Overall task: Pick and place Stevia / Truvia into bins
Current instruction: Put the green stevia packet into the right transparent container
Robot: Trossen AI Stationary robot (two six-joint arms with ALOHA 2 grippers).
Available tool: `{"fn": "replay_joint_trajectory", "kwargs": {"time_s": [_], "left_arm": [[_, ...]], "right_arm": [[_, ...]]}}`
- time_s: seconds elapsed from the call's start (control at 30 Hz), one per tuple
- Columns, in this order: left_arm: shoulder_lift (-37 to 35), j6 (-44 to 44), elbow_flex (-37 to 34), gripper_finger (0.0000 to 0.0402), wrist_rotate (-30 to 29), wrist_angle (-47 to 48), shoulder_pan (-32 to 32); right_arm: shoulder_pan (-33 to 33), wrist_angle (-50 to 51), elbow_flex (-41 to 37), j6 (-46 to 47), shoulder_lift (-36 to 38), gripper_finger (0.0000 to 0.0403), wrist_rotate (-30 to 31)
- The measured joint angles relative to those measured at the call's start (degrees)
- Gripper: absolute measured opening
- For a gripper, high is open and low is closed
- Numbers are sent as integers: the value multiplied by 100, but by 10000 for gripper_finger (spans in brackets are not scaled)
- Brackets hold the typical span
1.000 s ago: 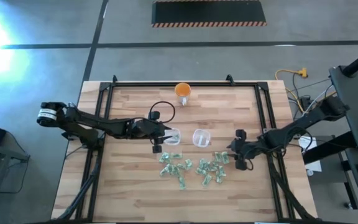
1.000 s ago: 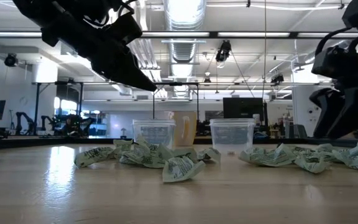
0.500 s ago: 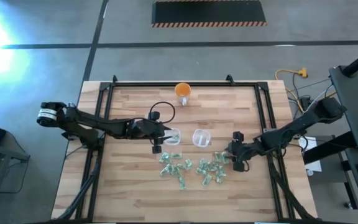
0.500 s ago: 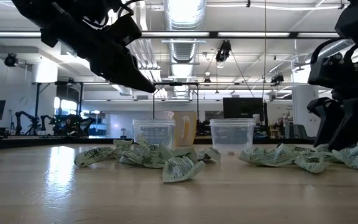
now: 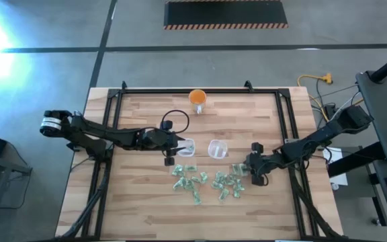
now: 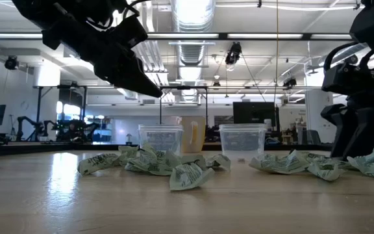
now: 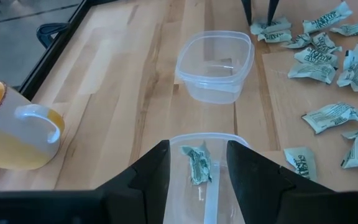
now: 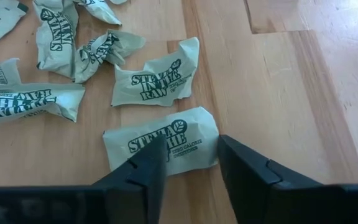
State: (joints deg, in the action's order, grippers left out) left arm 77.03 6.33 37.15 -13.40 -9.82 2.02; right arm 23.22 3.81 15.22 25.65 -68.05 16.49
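Observation:
Several crumpled pale green-and-white Stevia sachets (image 5: 210, 180) lie flat on the wooden table, near the two clear bins. My left gripper (image 7: 197, 146) hovers open above the left bin (image 7: 207, 186), which holds one sachet (image 7: 196, 163); the second bin (image 7: 216, 65) stands beyond it. My right gripper (image 8: 191, 142) is open at the right end of the pile (image 5: 246, 168). Its fingers are low over one flat sachet (image 8: 166, 140) at the pile's edge, one at each side of its end. My right gripper comes down slanting from the table's right side onto the end of the flat sachet (image 8: 201, 134), which lies on the wood. Whether its fingertips (image 8: 151, 152) touch the paper I cannot tell.
An orange cup (image 5: 197, 98) stands near the table's far edge, behind the bins. A black metal frame (image 5: 284, 114) runs along the table's sides. Bare wood lies between the pile and the near edge. In the low view the right arm (image 6: 359, 130) stands right of the bins (image 6: 242, 140).
My right gripper has moved down a little, at the pile's right end. The left gripper has stayed above the left bin.

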Motion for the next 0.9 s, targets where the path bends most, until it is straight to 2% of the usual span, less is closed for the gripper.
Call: {"fn": "replay_joint_trajectory", "kwargs": {"time_s": [0.13, 0.4, 0.67, 0.9], "left_arm": [[0, 0, 0, 142, 1, 4, 0], [0, 0, -2, 142, 5, 7, -3], [0, 0, -2, 142, 8, 6, -2], [0, 2, -2, 142, 12, 6, -2]], "right_arm": [[0, -14, 0, -15, 5, 103, 0], [-4, -9, 0, -123, 33, 111, -125], [-2, -13, 0, -328, 33, 22, -131], [-2, -7, 0, -343, 56, 9, -107]]}}
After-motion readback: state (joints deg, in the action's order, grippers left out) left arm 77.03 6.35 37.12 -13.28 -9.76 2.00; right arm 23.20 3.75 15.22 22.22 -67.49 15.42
